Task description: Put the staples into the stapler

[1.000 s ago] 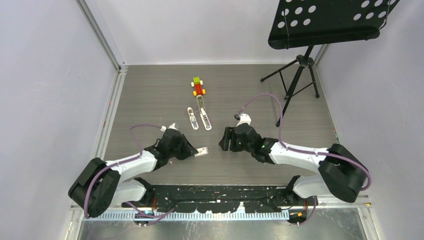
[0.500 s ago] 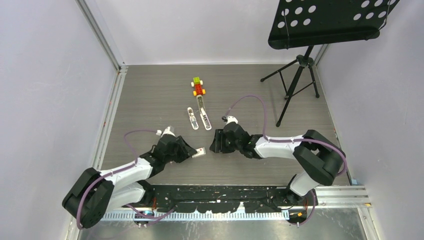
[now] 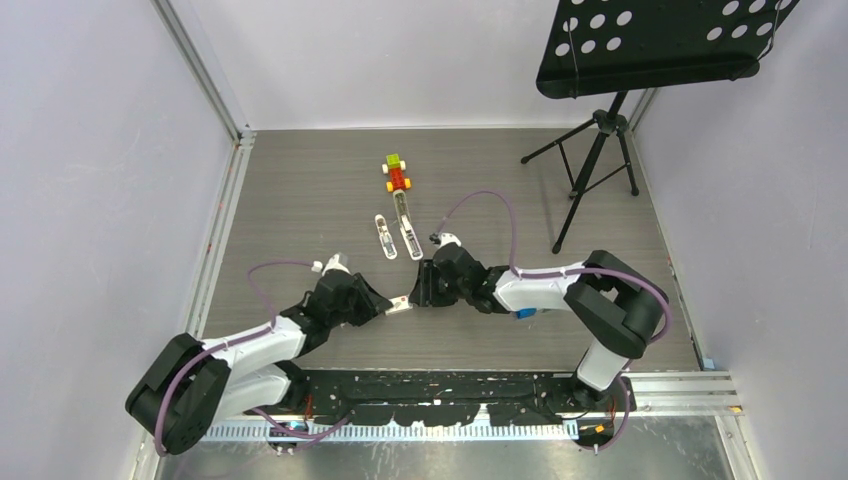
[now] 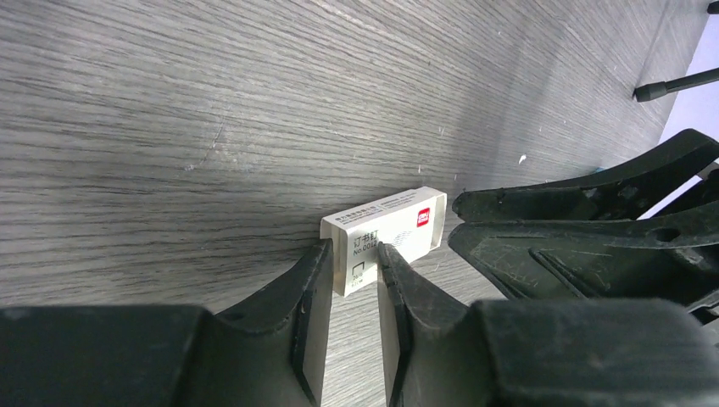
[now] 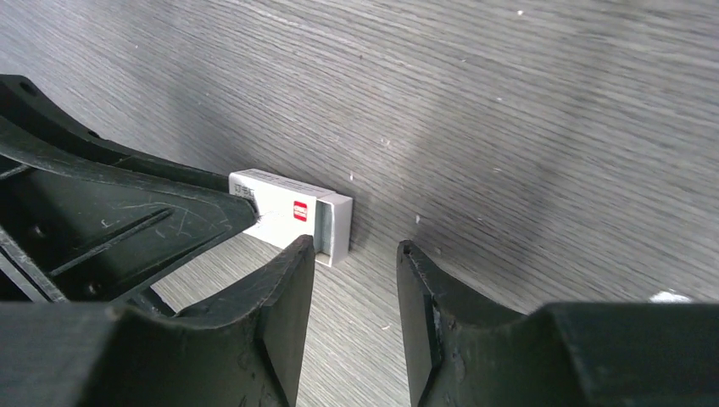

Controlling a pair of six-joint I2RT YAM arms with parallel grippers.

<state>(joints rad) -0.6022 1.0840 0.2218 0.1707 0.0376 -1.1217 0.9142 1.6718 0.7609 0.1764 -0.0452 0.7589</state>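
The small white staple carton (image 4: 386, 229) with a red mark is pinched at its near end by my left gripper (image 4: 353, 263), low over the table. In the right wrist view the carton (image 5: 288, 210) shows its open end, with grey staples (image 5: 326, 222) inside. My right gripper (image 5: 356, 254) is open and empty, and its left fingertip (image 5: 298, 254) is just beside that open end. In the top view both grippers meet at the carton (image 3: 401, 301): left gripper (image 3: 385, 305), right gripper (image 3: 420, 288). The slim stapler (image 3: 408, 230) lies further back, apart from both.
A shorter white bar (image 3: 385, 238) lies beside the stapler. A small toy of coloured blocks (image 3: 397, 172) sits behind it. A black music stand (image 3: 600, 150) stands at the back right. Grey walls close in the table on three sides.
My right gripper has moved left across the table until it reached the carton's open end. My left gripper has kept hold of the carton and stayed almost still.
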